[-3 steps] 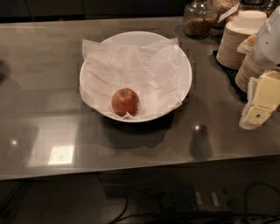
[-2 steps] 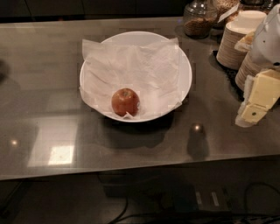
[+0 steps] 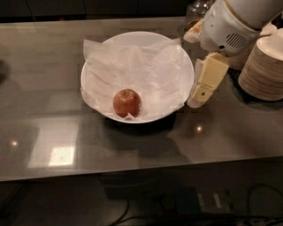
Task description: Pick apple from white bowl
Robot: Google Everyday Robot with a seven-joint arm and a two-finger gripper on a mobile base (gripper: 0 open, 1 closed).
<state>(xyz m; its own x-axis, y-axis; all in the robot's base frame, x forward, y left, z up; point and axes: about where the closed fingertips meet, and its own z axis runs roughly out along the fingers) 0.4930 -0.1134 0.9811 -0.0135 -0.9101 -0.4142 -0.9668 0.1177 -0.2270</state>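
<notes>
The reddish-brown apple lies in the front part of the white bowl, on the crinkled white paper that lines it. The bowl stands in the middle of the glossy grey table. My gripper, cream-coloured below a white arm housing, hangs just outside the bowl's right rim. It points down and to the left, higher than the rim. It is to the right of the apple and holds nothing.
Stacks of beige paper bowls stand at the right edge of the table, close behind the arm. A glass jar stands at the back. The table's front edge runs across the lower part of the view, with dark cables below it.
My gripper and arm have moved left from the table's right edge to just beside the bowl's right rim. The apple and bowl have not moved.
</notes>
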